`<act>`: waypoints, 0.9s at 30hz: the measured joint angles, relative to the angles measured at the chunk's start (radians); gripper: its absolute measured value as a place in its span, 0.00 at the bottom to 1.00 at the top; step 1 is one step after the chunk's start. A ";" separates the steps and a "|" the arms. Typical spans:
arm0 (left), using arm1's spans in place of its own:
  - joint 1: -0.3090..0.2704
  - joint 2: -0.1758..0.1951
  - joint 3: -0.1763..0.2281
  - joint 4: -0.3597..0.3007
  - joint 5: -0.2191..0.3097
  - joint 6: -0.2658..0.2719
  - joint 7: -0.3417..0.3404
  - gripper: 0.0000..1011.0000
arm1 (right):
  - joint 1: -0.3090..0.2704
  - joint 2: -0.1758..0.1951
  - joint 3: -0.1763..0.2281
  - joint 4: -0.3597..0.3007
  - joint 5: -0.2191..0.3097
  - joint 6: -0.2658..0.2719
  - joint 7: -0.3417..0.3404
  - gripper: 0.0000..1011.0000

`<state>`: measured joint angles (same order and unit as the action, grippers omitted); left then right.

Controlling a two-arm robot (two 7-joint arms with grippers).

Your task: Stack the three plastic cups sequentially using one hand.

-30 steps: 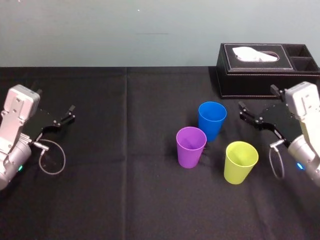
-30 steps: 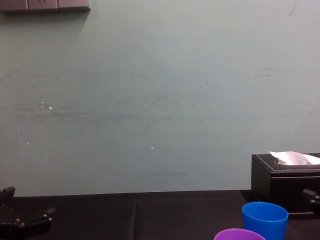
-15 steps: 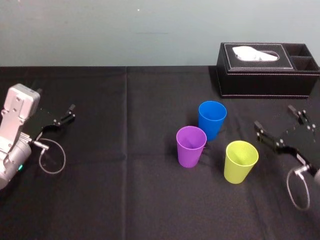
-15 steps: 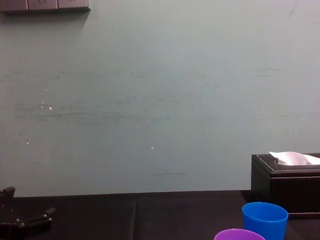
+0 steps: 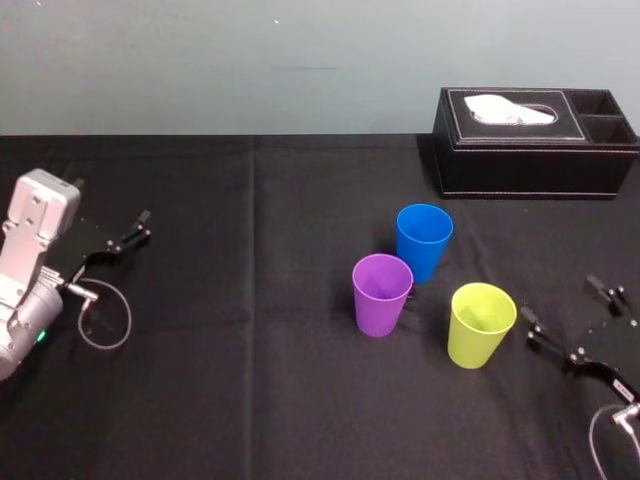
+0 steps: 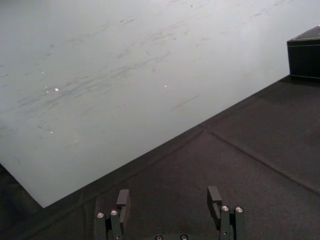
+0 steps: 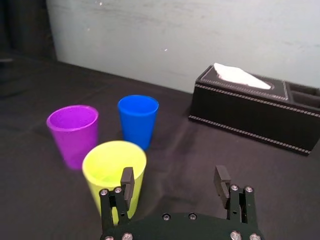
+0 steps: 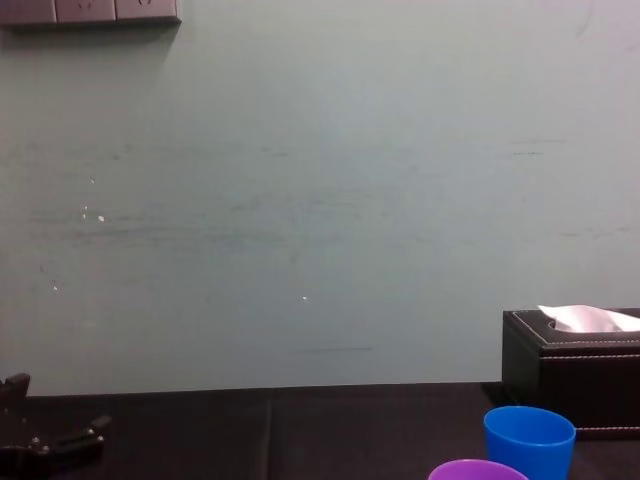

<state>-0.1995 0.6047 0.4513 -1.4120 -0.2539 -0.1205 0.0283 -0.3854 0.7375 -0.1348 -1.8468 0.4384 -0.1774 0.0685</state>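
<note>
Facing the yellow-green cup: fingers spread, cup not yet between them

Right gripper [image 7: 173,181]: fingers [image 7: 127,184] spread wide, nothing held, low over the table [image 5: 250,350].

Key relation: the yellow-green cup [image 7: 111,162] stands just ahead of the fingers. It is off-centre, in line with the finger on the robot's left rather than with the gap. In the head view that fingertip is just beside the cup wall; contact cannot be confirmed.

Judgement: the gap needs shifting toward the robot's left before the fingers can advance around the cup.

Orientation: the yellow-green cup is upright, mouth up, long axis vertical, tapering to the base. The fingers spread level, so they would close across its wall.

Beyond it: the purple cup [image 7: 73,131] and blue cup [image 7: 137,120] stand farther ahead, both upright and mouth up. They are near one another and apart from the yellow-green cup. No cup is nested yet.

Farthest ahead: the black tissue box [image 7: 250,112].

Left gripper [image 5: 135,230]: fingers also spread, empty, well apart from all cups. The right arm is plainly the nearer.
</note>
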 joint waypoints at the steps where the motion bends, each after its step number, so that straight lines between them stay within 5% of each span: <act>1: 0.000 0.000 0.000 0.000 0.000 0.000 0.000 1.00 | -0.010 0.003 0.004 -0.004 0.002 0.000 0.005 0.99; 11: 0.000 0.000 0.000 0.000 0.000 0.000 0.000 1.00 | -0.048 0.008 -0.019 -0.019 -0.008 0.020 0.068 0.99; 27: 0.000 0.000 0.000 0.000 0.000 0.000 0.000 1.00 | 0.009 -0.077 -0.065 0.018 -0.067 0.027 0.104 0.99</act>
<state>-0.1996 0.6047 0.4514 -1.4120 -0.2539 -0.1205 0.0283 -0.3764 0.6607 -0.1998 -1.8284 0.3715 -0.1500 0.1726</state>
